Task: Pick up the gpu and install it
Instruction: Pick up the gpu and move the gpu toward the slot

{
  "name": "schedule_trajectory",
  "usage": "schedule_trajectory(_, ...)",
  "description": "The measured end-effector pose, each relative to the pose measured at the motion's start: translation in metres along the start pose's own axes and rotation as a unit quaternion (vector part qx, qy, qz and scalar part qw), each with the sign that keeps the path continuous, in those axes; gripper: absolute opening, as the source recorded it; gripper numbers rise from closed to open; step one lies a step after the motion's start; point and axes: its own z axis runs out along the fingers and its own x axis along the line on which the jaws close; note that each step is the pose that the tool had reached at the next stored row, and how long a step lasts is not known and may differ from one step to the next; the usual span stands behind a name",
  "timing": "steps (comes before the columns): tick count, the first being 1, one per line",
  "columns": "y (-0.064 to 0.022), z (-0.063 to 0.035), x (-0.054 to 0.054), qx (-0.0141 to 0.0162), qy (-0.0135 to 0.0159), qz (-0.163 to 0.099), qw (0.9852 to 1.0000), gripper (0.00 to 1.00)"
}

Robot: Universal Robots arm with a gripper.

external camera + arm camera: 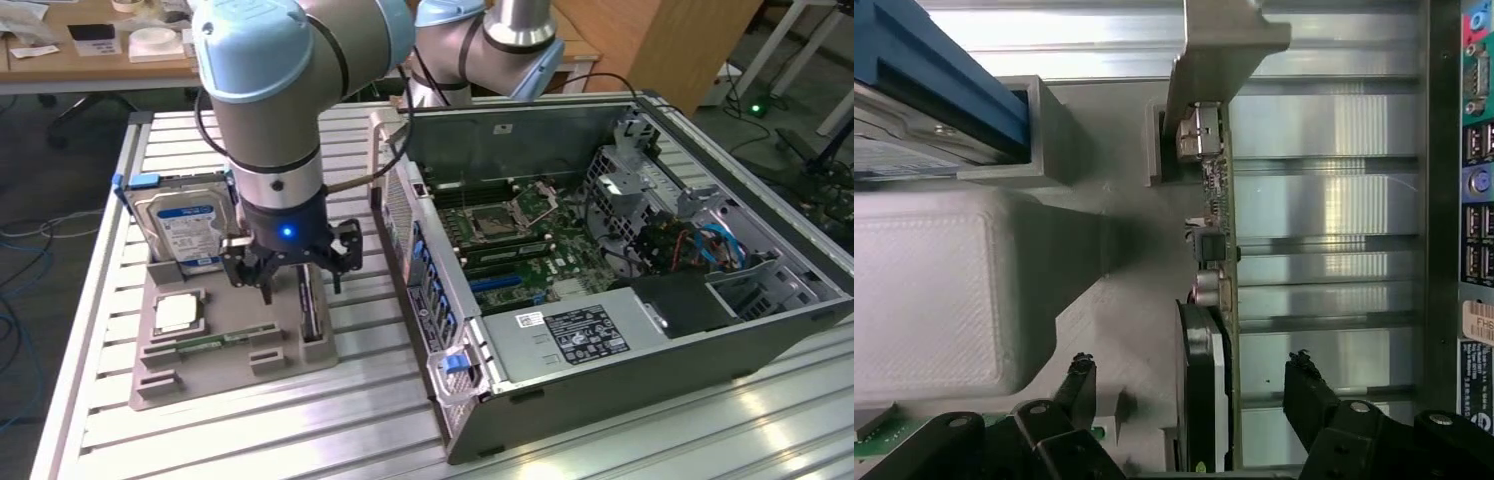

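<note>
Dark circuit card gpu (1215,250) stood on edge in grey holder (200,375) | gripper (1191,368) jaws parted astride it, nothing clasped | judged light, stiff, fragile; best taken by bare board faces

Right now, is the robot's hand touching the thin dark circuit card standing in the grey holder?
Apart. In the wrist view the open hand straddles the thin dark circuit card, with a visible gap on each side of it.

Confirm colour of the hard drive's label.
Blue and white label on the hard drive; clearest in the exterior view.
</note>
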Motion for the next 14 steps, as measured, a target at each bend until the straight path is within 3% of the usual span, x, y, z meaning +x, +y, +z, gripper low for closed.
schedule_trajectory(8,-0.0001,0.0038,0.0001,0.0001,0.0000,0.000,1.0000,0.83)
schedule_trajectory(11,-0.0001,0.0038,0.0001,0.0001,0.0000,0.000,1.0000,0.65)
schedule_trajectory(14,-0.0001,0.0040,0.0000,0.0000,0.0000,0.000,1.0000,0.59)
